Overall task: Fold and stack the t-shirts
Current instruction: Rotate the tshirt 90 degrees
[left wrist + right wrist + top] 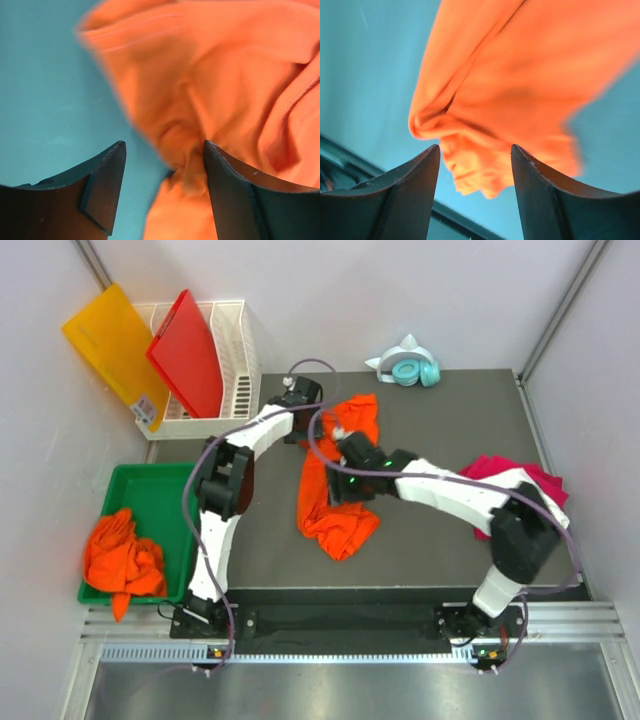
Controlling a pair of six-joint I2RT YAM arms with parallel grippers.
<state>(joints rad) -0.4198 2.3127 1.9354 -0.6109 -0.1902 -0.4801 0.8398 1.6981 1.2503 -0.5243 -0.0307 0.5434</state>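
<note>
The orange t-shirt [338, 515] lies crumpled in a long heap in the middle of the table [450, 420], with both arms over it. The left gripper [165, 150] has its jaws apart, and the cloth is bunched against one finger only. The right gripper [475, 152] is also apart, with a fold between its fingers but not pinched. To do this well, each should probably take a single layer at an edge, then the two should draw apart to spread the shirt flat

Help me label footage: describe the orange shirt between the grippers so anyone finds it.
Look at the dark table. At its middle lies a long, rumpled orange t-shirt. Other orange cloth sits in the green bin, left; the magenta shirt lies right.
</note>
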